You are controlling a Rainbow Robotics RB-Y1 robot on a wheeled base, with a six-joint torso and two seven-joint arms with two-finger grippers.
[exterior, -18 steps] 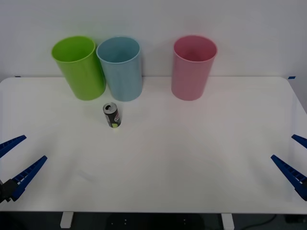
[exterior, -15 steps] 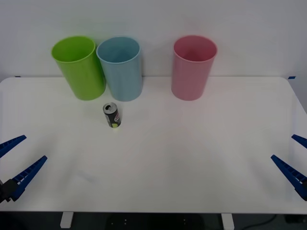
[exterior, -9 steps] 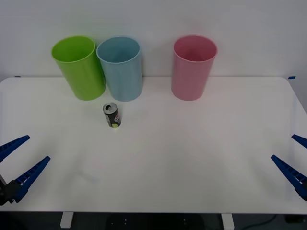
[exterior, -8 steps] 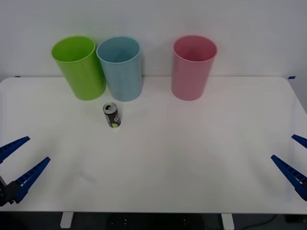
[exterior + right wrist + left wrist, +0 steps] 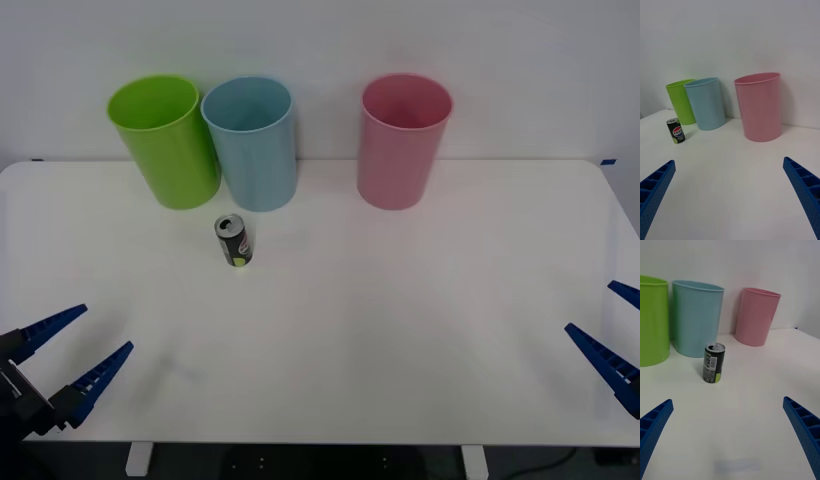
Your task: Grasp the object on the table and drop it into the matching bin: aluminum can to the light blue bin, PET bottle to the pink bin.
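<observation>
While the Pepsi can point(image 5: 232, 240) stands untouched at 11 o'clock on the bench point(image 5: 400, 300), the left hand point(image 5: 75, 350), released, begins its reach; right hand point(image 5: 610, 335) released, parked. Next: close in, straddle the can.

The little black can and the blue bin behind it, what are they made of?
The can looks like metal: a shiny silver top with a drinking hole, and a printed black wrap. The light blue bin looks like smooth plastic: one even colour, a thin rim, a soft sheen. That is judged by looks only.
</observation>
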